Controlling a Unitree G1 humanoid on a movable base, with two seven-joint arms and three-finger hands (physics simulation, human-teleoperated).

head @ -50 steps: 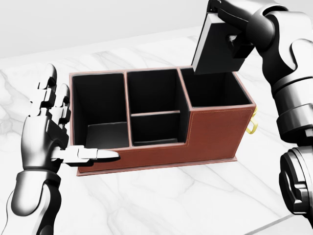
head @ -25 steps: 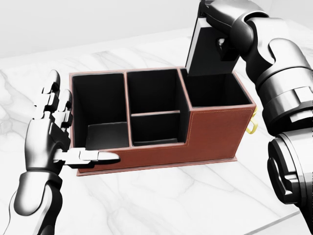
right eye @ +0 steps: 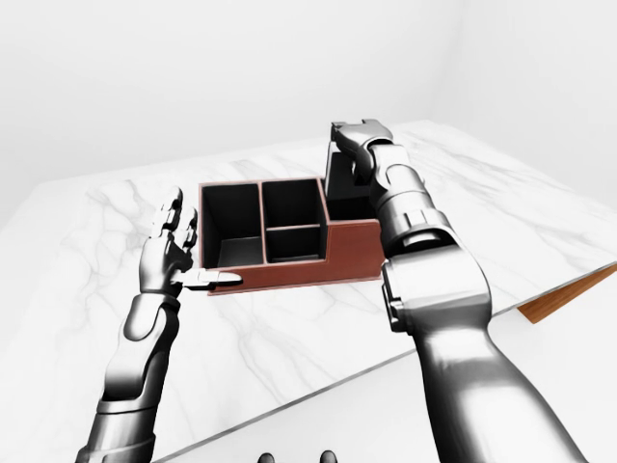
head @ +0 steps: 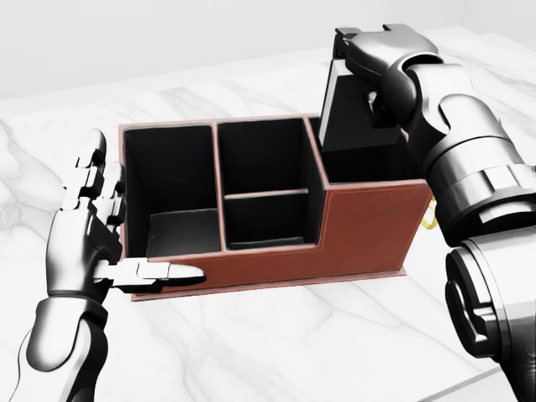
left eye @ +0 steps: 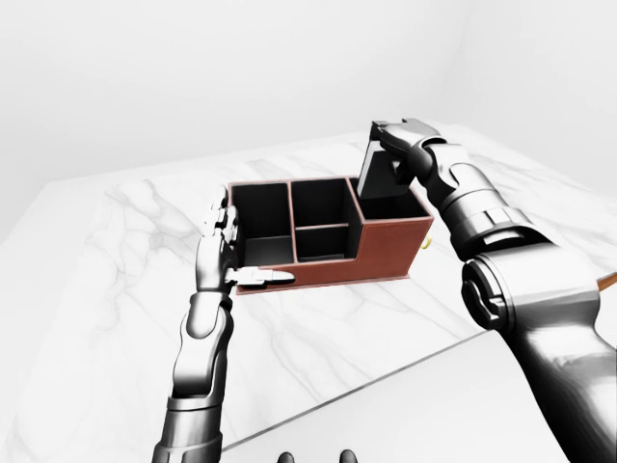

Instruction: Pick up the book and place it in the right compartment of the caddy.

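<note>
One-handedly gripping the stiff, seemingly light black book (head: 352,105) by its top edge with the right hand (head: 373,63), lowering it into the caddy's (head: 335,234) right compartment, open-fingered left hand (head: 88,226) hovering near the left end.

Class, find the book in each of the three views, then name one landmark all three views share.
Left-eye view: book, upper right of centre, in the right hand.
Head view: upper right, above the caddy's right compartment.
Right-eye view: upper centre.
Shared landmark: the brown caddy.
</note>
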